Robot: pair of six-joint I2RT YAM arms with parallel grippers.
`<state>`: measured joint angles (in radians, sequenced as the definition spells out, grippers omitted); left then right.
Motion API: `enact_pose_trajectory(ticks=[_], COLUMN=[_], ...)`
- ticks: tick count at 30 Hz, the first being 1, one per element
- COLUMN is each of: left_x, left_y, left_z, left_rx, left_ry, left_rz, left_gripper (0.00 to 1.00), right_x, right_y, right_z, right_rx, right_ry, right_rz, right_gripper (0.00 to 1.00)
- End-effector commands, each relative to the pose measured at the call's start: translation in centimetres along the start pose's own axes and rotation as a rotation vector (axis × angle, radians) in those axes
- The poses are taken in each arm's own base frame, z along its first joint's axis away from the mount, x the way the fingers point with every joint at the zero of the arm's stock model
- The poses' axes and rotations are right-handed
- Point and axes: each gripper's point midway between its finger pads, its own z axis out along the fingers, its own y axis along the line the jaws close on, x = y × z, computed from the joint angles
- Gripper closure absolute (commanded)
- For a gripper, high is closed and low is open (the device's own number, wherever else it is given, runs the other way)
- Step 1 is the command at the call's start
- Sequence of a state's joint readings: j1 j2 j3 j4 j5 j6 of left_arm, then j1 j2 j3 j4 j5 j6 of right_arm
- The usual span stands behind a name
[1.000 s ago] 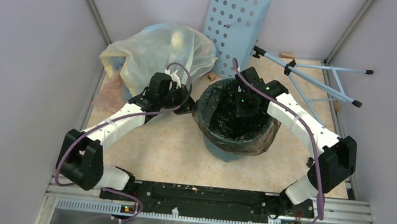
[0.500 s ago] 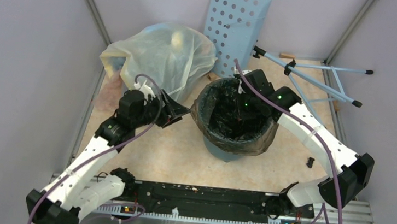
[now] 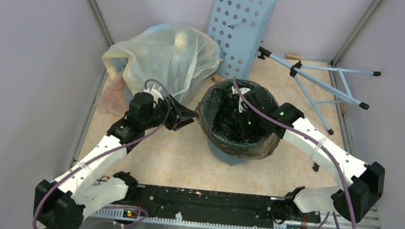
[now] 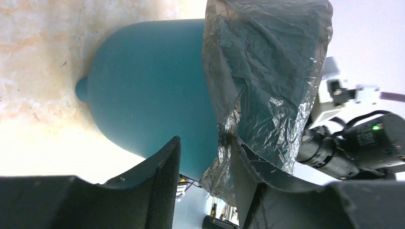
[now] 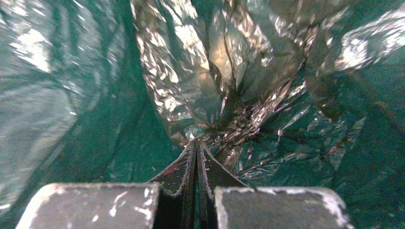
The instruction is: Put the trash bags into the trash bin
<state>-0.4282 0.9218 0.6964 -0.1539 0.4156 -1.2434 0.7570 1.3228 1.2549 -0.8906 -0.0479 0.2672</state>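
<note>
**Lining the trash bin (image 4: 143,86) with film**

Thin, crinkly and probably light and slippery, the trash bag (image 3: 240,146) sits inside the bin, its hem folded over the rim. Inside the bin, the right gripper (image 5: 197,143) is closed, film puckering at its tips. Beside the bin, the left gripper (image 4: 205,148) is spread apart and faces the hem, the likeliest hold. No legible writing.

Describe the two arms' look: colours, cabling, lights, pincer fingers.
The left arm and right arm match: white links, black joint housings, a loose purple cable along each. A green light shows on the right wrist. The left pincer and right pincer have black fingers; the left's pads are finely textured.
</note>
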Motion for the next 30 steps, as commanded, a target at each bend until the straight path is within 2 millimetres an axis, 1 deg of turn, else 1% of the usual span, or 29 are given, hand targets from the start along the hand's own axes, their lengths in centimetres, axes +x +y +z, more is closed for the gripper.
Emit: enact_pose_trajectory(ticks=[1,2,5,9,11,14,17,20,23,30], left_x=[-0.8,-0.8,-0.5,-0.7,-0.9,-0.9,-0.6,-0.5,-0.6,-0.3], left_y=[-2.6,-3.0,-2.5,-1.8,-1.5,-0.8,-0.3,0.4,1.0,2.4], left_z=[0.8,1.0,1.5,1.9,2.0,2.5,2.9,3.1,3.3,3.8], left_rx=[0.107,0.128,0.121,0.103,0.088,0.066,0.052,0.035,0.027,-0.029], left_ry=[-0.012,-0.006,0.026,0.017,0.003,0.015,0.039,0.04,0.037,0.067], left_rz=[0.065,0.075,0.071,0.097,0.109,0.107,0.105,0.109,0.126,0.167], left_gripper=[0.53,0.54,0.61,0.78,0.86,0.92,1.0,1.0,1.0,1.0], right_x=[0.7,1.3,2.2,2.5,3.2,4.4,4.8,4.7,5.1,7.6], right_y=[0.4,0.2,-0.3,-0.5,-0.8,-1.0,-1.4,-1.8,-2.0,-2.6], right_z=[0.5,0.9,1.7,2.7,3.3,4.4,5.0,5.4,6.1,8.5], right_rx=[-0.034,-0.028,-0.006,0.01,0.025,0.042,0.067,0.097,0.109,0.13], right_ry=[-0.03,-0.016,0.018,0.061,0.115,0.193,0.227,0.247,0.281,0.364], right_rz=[0.017,0.019,0.017,0.011,0.015,0.018,0.016,0.016,0.019,0.039], right_gripper=[1.0,1.0,1.0,1.0,1.0,1.0,1.0,1.0,1.0,1.0])
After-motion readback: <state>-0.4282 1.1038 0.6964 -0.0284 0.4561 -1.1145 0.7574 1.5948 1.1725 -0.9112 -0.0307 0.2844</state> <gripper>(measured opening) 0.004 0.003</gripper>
